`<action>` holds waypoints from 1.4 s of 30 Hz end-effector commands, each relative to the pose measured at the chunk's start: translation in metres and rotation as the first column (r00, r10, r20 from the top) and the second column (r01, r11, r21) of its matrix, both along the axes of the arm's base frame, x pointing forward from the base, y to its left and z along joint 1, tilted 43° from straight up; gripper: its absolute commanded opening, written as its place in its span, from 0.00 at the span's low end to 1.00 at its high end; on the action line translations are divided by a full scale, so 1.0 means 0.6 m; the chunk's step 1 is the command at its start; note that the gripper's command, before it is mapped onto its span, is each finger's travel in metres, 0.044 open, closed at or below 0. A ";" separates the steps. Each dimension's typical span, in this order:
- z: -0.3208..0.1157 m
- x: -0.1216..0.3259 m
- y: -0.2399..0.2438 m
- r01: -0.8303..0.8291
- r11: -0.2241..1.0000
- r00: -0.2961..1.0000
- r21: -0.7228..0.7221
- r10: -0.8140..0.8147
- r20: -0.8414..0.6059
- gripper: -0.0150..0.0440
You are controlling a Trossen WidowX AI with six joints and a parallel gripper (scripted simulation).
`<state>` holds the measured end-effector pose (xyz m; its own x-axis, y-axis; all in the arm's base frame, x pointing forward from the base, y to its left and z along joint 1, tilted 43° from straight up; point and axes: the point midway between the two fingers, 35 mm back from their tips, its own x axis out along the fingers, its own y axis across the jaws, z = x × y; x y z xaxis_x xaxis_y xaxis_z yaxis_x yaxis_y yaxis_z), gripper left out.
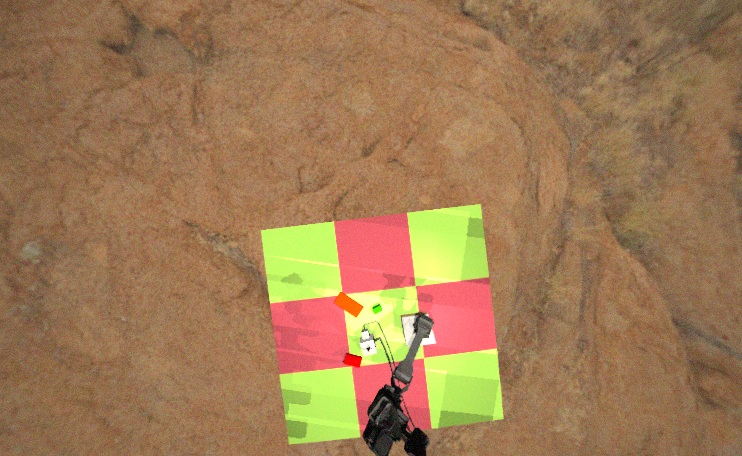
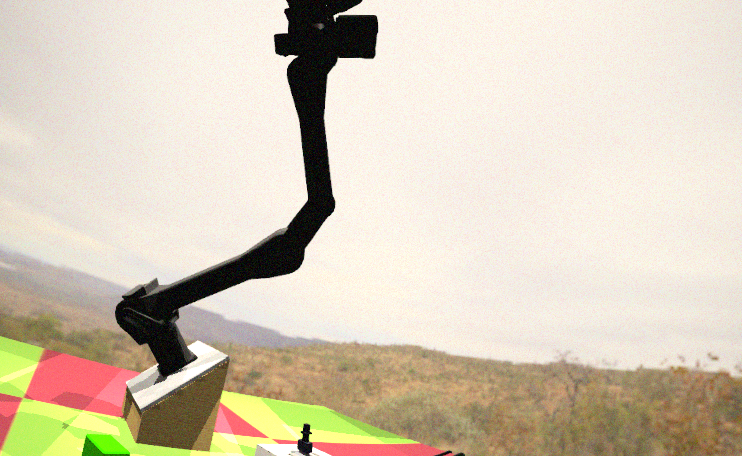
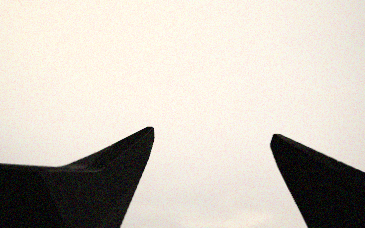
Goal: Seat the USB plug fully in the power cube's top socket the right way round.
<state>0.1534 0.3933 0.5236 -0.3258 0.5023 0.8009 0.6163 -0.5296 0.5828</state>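
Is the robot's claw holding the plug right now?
No, in the wrist view the gripper is open with only pale sky between its fingers, and the plug stands far below on the cube.

Red-and-lime checked table (image 1: 447, 243), orange block (image 1: 348, 304), green cube (image 1: 376, 308), black arm (image 2: 311, 141)
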 end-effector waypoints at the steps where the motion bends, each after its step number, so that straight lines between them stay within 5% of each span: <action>1: 0.002 -0.004 -0.002 -0.007 1.000 1.000 0.004 0.007 0.002 0.98; 14: 0.128 -0.266 -0.210 -0.422 0.873 0.904 0.243 0.386 0.183 1.00; 23: 0.175 -0.381 -0.487 -0.755 0.483 0.644 0.444 0.674 0.363 1.00; 30: 0.161 -0.368 -0.710 -0.890 0.071 0.344 0.451 0.753 0.561 1.00; 34: 0.146 -0.328 -0.798 -0.862 -0.090 0.286 0.500 0.728 0.623 1.00; 38: 0.097 -0.243 -0.920 -0.836 -0.363 0.098 0.412 0.640 0.762 1.00; 42: 0.069 -0.172 -0.972 -0.781 -0.513 -0.023 0.358 0.595 0.803 1.00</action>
